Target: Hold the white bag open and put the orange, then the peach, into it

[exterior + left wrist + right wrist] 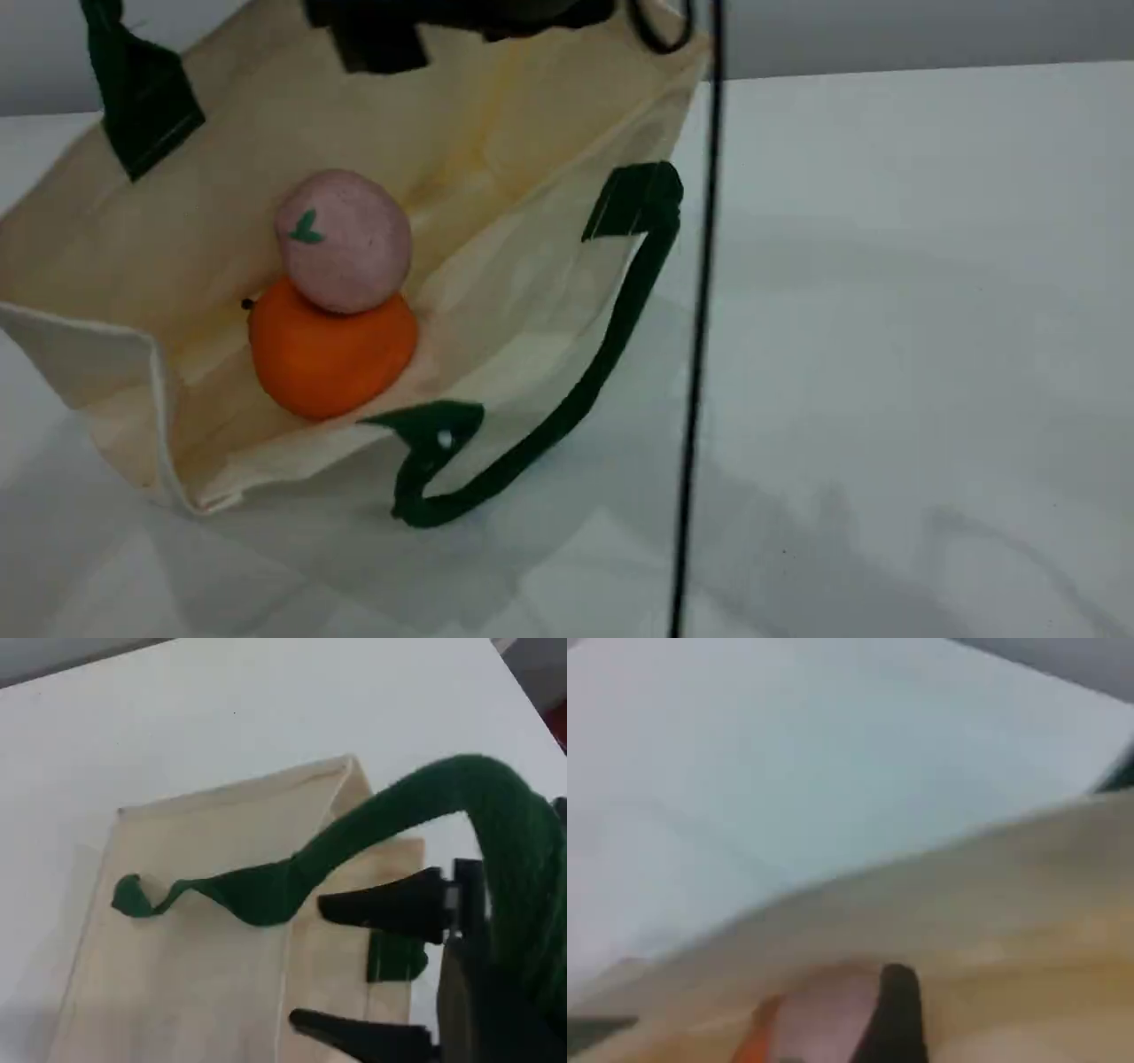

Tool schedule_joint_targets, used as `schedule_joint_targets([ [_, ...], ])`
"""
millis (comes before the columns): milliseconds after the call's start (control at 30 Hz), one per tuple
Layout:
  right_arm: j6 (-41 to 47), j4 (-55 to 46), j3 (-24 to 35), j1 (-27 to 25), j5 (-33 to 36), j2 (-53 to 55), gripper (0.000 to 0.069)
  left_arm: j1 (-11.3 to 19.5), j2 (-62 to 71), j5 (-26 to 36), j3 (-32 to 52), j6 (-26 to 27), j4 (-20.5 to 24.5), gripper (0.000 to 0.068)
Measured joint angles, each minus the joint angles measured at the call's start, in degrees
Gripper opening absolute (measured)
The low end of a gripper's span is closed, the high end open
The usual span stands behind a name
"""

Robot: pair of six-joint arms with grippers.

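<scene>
scene view slanted overhead, wrist views close

On the left gripper, two matte black fingers, long, flat-sided and tapering to blunt, rounded tips. Behind them a blocky black body with square edges. At the root of the upper finger, a small pale grey metal piece, perhaps a fastener; too small to tell. Of the right gripper, only one blurred fingertip in its own view: black, with a rounded end. In the scene view, dark boxy housing cropped by the top edge, without visible markings. Beside it a thin black cable, smooth and glossy, top to bottom of the view, plus a short black loop near the top.
</scene>
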Motion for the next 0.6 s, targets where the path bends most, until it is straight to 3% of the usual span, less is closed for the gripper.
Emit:
schedule_joint_targets([
  [167, 0.0, 0.0, 2.48, 0.0, -3.6, -3.48, 0.0579, 0.0, 0.06, -0.2, 0.0, 2.4, 0.51, 0.0067],
  [600, -0.6, -0.05, 9.84, 0.05, -14.23, -22.39, 0.0579, 0.0, 4.44, -3.16, 0.05, 2.41, 0.61, 0.0068],
])
